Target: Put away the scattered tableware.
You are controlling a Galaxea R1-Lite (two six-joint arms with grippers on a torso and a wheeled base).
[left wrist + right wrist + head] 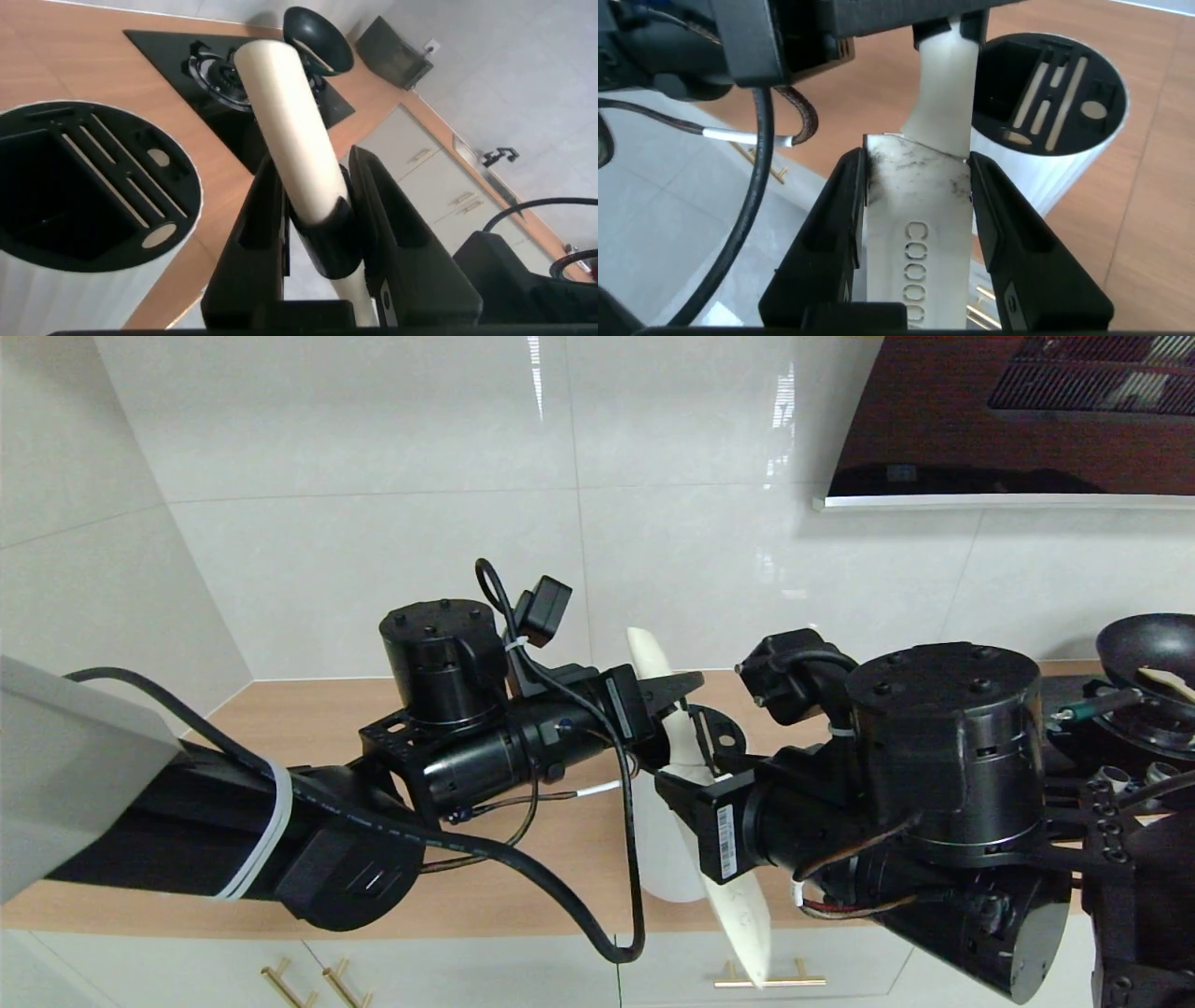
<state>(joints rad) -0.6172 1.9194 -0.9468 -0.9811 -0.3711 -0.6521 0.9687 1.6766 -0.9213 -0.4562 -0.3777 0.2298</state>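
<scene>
My left gripper (318, 191) pinches the rounded handle of the cream knife (278, 98), and my right gripper (916, 182) clamps its flat blade. The knife hangs between them over the wooden counter (308, 714), close above the white utensil holder (1069, 182).

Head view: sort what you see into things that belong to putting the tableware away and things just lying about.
Belongs to the job: cream knife, gripped by left gripper and right gripper; white utensil holder.
Just lying about: black pan; hob.
</scene>
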